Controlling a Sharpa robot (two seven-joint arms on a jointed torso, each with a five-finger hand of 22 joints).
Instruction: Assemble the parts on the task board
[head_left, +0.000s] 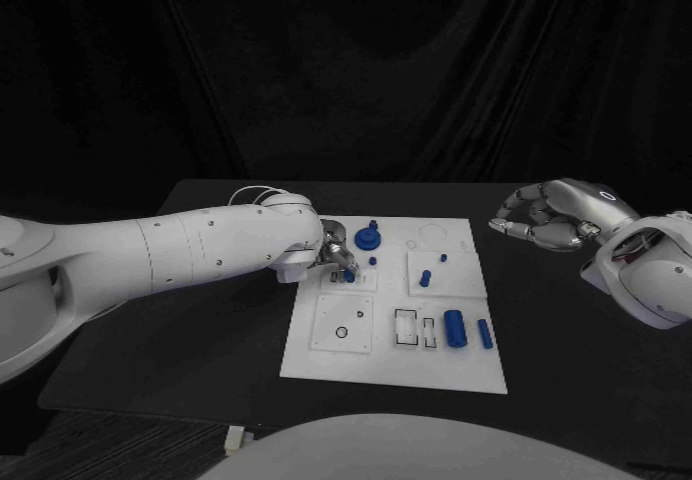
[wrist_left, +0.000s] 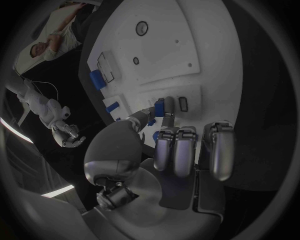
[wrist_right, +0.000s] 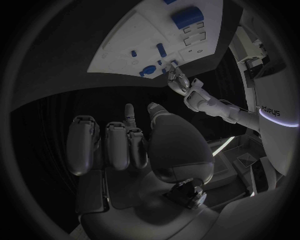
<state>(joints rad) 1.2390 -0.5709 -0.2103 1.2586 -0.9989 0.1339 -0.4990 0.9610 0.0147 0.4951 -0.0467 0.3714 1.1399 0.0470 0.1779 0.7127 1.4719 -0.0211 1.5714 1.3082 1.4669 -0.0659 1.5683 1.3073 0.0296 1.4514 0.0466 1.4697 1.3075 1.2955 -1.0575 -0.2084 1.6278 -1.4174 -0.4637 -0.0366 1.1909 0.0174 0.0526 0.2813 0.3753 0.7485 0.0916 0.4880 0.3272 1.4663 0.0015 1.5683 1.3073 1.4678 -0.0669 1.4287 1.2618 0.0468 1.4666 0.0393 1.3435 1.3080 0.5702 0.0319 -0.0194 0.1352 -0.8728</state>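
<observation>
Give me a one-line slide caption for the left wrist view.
Left hand pinches a small blue part in its fingers over the white task board.

Dim scene, dark backdrop, one bright plate.

Head view: low, even light from above; black curtain and black table (head_left: 216, 330) swallow detail, while the white task board (head_left: 389, 350) stands out without glare. Soft, faint shadows beside the blue parts (head_left: 456, 328). The left hand (head_left: 335, 258) reads murky against the board edge. Wrist views: strong fisheye bending at the rim, dark vignette all round; near fingers (wrist_left: 177, 150) slightly soft, with dull sheen on the metal. A thin bright light strip glows at the circle's edge.
</observation>
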